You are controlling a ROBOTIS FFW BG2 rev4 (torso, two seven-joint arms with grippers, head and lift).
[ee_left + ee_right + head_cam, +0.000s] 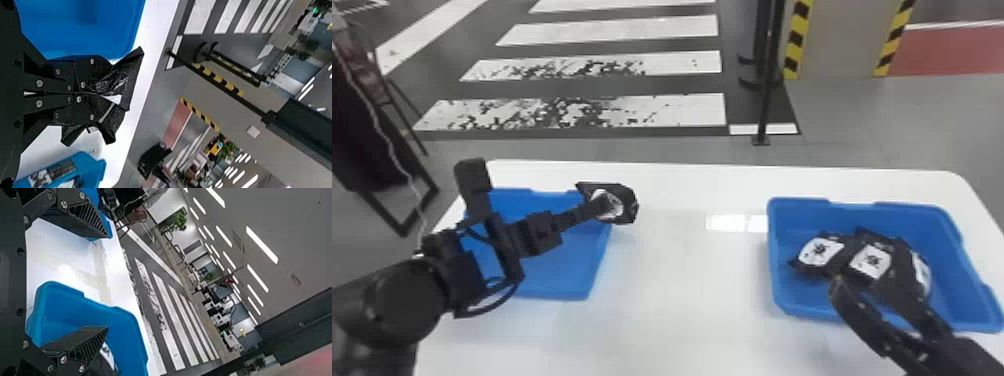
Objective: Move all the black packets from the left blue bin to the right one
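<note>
The left gripper (602, 202), its fingers closed, grips a crumpled black packet with a white patch (627, 209) near the inner side of the open blue plastic left bin (559, 281). At least three black packets with white labels (871, 260) already lie in the matching right bin (784, 297), so the job looks mostly done. The gripped packet still needs to cross the glossy white table (677, 300); it may be the last, though the arm hides part of the left bin. The right gripper (106, 282), fingers spread wide and holding nothing, is at the right bin
</note>
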